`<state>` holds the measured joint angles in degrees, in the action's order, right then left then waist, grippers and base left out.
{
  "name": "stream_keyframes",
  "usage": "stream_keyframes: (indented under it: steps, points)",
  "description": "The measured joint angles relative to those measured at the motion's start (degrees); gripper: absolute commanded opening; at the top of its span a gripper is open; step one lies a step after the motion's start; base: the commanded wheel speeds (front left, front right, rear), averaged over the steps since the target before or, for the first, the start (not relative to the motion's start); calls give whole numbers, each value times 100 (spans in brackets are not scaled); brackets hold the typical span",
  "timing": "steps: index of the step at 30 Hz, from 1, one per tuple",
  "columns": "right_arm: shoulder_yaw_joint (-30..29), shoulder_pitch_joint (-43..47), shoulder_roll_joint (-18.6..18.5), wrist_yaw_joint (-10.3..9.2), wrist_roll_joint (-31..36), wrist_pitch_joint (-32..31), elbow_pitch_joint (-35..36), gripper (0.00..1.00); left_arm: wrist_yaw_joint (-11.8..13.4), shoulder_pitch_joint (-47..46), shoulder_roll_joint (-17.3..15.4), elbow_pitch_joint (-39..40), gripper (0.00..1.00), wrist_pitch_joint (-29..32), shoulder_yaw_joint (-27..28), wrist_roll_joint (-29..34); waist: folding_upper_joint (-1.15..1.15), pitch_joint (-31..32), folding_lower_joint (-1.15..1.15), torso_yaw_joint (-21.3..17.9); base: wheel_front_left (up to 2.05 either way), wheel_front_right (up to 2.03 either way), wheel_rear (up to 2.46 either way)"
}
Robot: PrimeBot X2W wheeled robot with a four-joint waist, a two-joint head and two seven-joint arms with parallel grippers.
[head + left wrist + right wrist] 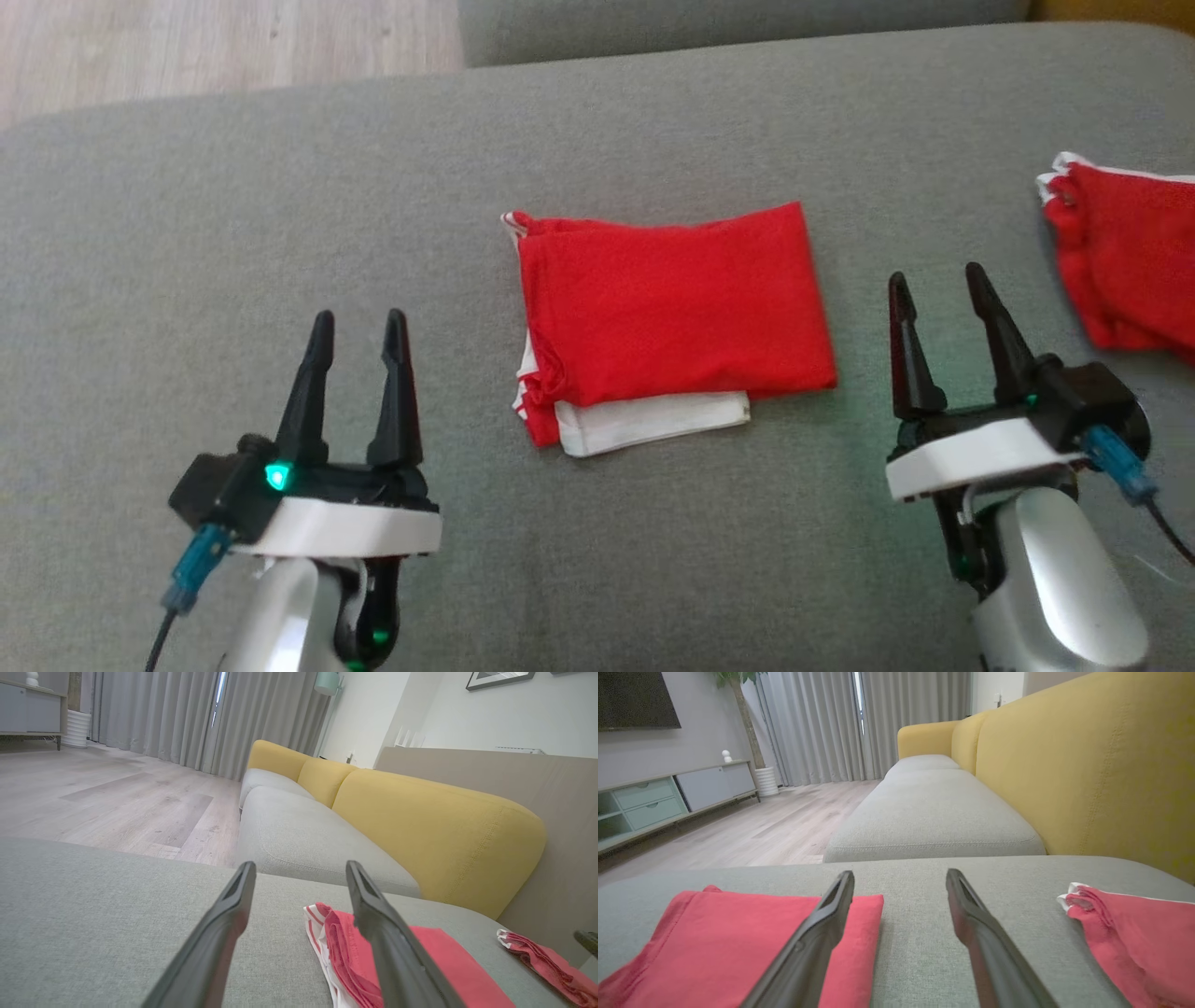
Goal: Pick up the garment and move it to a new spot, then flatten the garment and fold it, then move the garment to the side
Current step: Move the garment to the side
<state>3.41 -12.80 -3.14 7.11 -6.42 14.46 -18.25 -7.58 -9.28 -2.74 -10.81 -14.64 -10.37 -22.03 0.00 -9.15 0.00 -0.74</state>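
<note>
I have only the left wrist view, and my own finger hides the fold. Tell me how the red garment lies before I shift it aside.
Observer: From the head view, the red garment is a neat folded rectangle, with a white layer sticking out along its near edge.
Operator: Report the right gripper.
Observer: The right gripper is open, on the garment's right side and apart from it.
Operator: Give me my own gripper's clearance.
Observer: The left gripper sits to the garment's left, with a strip of bare grey cushion between them.
</note>
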Motion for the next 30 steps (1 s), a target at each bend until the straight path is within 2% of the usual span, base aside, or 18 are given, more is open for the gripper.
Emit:
stream_keyframes:
  steps: [5,15,21,22,23,24,30]
  points:
    - [66,-358,-2,0,53,-36,-549,100,0,-179,0,14,100,1,-119,-1,0,-215,1,175,0,0,0]
    - [315,-1156,-7,0,-133,-697,-2249,100,0,-355,7,0,100,1,-312,-35,0,-544,1,600,0,0,0]
    - [578,-1578,-67,0,-289,-688,-2720,100,0,-374,7,-1,100,1,-342,-65,0,-635,0,721,0,0,0]
    - [578,-1578,-67,0,-289,-688,-2720,61,0,-374,7,-1,100,1,-342,-65,0,-635,0,721,0,0,0]
    - [589,-1633,-69,0,-310,-689,-2806,5,0,-387,7,0,100,0,-343,-65,0,-643,0,730,0,0,0]
    - [609,-1672,-74,0,-309,-681,-2875,0,0,-400,7,0,100,1,-344,-65,0,-647,0,733,0,0,0]
    - [722,-1837,-41,0,-196,-450,-3192,0,0,-469,8,1,100,0,-368,-65,0,-597,0,680,0,0,0]
